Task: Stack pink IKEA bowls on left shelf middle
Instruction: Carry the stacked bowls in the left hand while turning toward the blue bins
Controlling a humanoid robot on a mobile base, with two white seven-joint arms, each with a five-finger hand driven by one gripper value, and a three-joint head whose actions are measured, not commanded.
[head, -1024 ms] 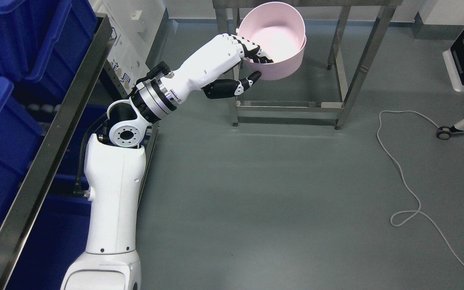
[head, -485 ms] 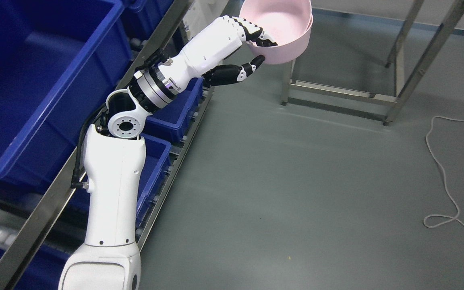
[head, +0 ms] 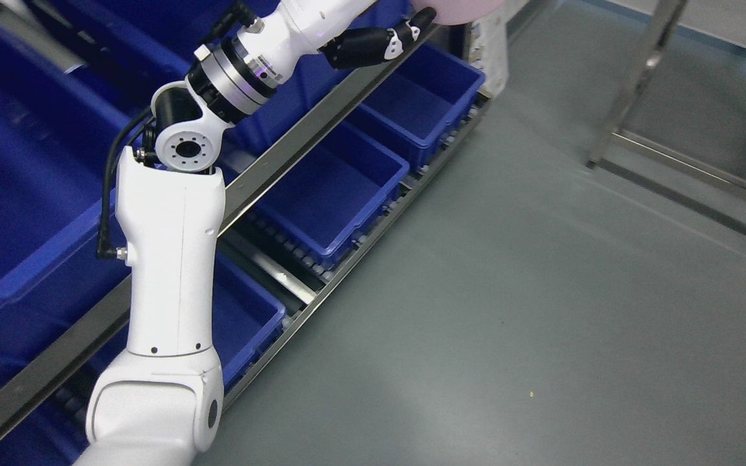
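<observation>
The left hand (head: 379, 39), mostly cut off at the top edge, appears to grip the pink bowl (head: 457, 10) with its thumb beneath, above the shelf rail (head: 321, 133) and blue bins (head: 340, 188), so placing and stacking remain undone.

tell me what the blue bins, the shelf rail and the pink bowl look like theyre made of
Blue bins: probably moulded plastic, uniform colour, soft sheen, rounded rims.
Shelf rail: metal, likely steel, going by its grey brushed reflective face.
Pink bowl: only a pale smooth sliver shows at the top edge; possibly matte plastic, hard to tell.
</observation>
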